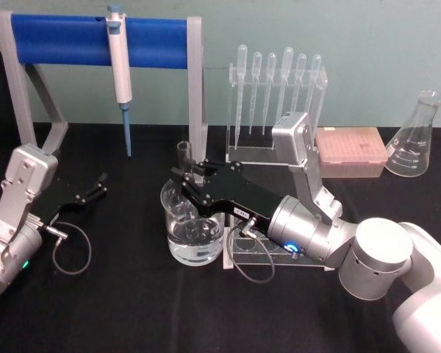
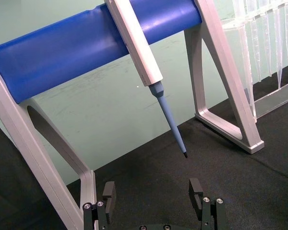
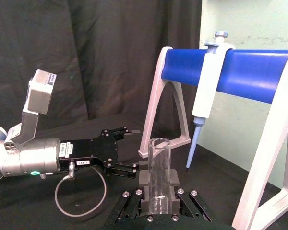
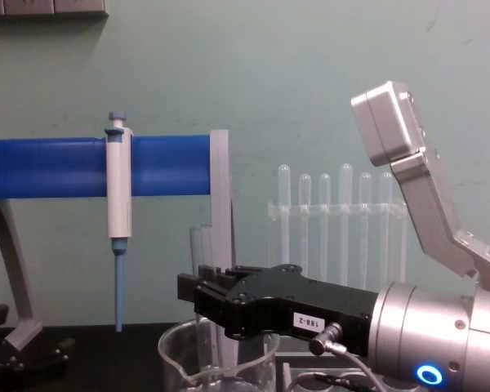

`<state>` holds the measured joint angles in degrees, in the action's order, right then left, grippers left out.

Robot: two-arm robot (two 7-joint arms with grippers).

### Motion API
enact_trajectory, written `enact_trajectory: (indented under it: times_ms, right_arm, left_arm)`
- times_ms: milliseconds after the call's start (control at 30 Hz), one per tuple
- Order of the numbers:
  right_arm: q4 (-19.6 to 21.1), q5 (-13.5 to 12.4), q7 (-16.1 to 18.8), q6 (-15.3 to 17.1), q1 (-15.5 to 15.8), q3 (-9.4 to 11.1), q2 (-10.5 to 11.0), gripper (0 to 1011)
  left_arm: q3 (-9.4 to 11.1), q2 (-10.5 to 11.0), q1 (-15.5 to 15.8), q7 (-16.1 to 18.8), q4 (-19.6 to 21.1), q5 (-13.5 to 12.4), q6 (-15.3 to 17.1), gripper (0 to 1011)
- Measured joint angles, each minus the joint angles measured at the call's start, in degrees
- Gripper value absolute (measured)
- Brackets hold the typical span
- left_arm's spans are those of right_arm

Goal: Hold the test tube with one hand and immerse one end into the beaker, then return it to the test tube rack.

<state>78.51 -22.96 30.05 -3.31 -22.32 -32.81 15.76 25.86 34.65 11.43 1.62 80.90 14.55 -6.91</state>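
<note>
The test tube (image 1: pixel 184 153) stands upright, clamped in my right gripper (image 1: pixel 185 179), which is shut on it directly over the beaker (image 1: pixel 193 234). The beaker holds clear water. The tube's open rim rises above the fingers, and its lower part drops behind them into the beaker's mouth; its tip is hidden. In the right wrist view the test tube (image 3: pixel 158 168) stands between the right gripper's (image 3: pixel 158 186) pads. From the chest, the test tube (image 4: pixel 200 247) pokes up above the right gripper (image 4: pixel 198 297), over the beaker (image 4: pixel 180 353). My left gripper (image 1: pixel 95 187) rests open at the left, also the left gripper (image 2: pixel 152 194).
A white-and-blue pipettor (image 1: pixel 120 66) hangs on the blue-barred stand (image 1: pixel 59 38) behind the beaker. A clear rack of pipettes (image 1: pixel 275 88), a pink tip box (image 1: pixel 350 151) and a conical flask (image 1: pixel 415 140) line the back right. A clear tube rack (image 1: pixel 259 255) lies under my right wrist.
</note>
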Motion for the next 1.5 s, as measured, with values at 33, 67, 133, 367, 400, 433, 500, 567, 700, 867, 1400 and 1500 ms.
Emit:
enact_trajectory:
  times_ms: [33, 67, 133, 367, 400, 433, 500, 567, 700, 867, 1400, 1500]
  right_arm:
    - [0.00, 0.00, 0.00, 0.00, 0.00, 0.00, 0.00, 224]
    - [0.00, 0.00, 0.00, 0.00, 0.00, 0.00, 0.00, 224]
    - [0.00, 0.00, 0.00, 0.00, 0.00, 0.00, 0.00, 225]
    - [0.00, 0.00, 0.00, 0.00, 0.00, 0.00, 0.00, 224]
    - [0.00, 0.00, 0.00, 0.00, 0.00, 0.00, 0.00, 224]
    - [0.00, 0.00, 0.00, 0.00, 0.00, 0.00, 0.00, 224]
    - [0.00, 0.00, 0.00, 0.00, 0.00, 0.00, 0.00, 224]
    - [0.00, 0.00, 0.00, 0.00, 0.00, 0.00, 0.00, 224]
    - [0.00, 0.00, 0.00, 0.00, 0.00, 0.00, 0.00, 224]
    - [0.00, 0.00, 0.00, 0.00, 0.00, 0.00, 0.00, 225]
    - [0.00, 0.00, 0.00, 0.00, 0.00, 0.00, 0.00, 224]
    - [0.00, 0.00, 0.00, 0.00, 0.00, 0.00, 0.00, 224]
  left_arm:
    - [0.00, 0.00, 0.00, 0.00, 0.00, 0.00, 0.00, 1000]
    - [0.00, 0.00, 0.00, 0.00, 0.00, 0.00, 0.00, 1000]
    - [0.00, 0.00, 0.00, 0.00, 0.00, 0.00, 0.00, 1000]
    - [0.00, 0.00, 0.00, 0.00, 0.00, 0.00, 0.00, 1000]
    - [0.00, 0.00, 0.00, 0.00, 0.00, 0.00, 0.00, 1000]
    - [0.00, 0.00, 0.00, 0.00, 0.00, 0.00, 0.00, 1000]
    - [0.00, 0.00, 0.00, 0.00, 0.00, 0.00, 0.00, 1000]
    - [0.00, 0.00, 0.00, 0.00, 0.00, 0.00, 0.00, 1000]
    - [0.00, 0.00, 0.00, 0.00, 0.00, 0.00, 0.00, 1000]
    - [0.00, 0.00, 0.00, 0.00, 0.00, 0.00, 0.00, 1000]
    - [0.00, 0.00, 0.00, 0.00, 0.00, 0.00, 0.00, 1000]
    - [0.00, 0.00, 0.00, 0.00, 0.00, 0.00, 0.00, 1000]
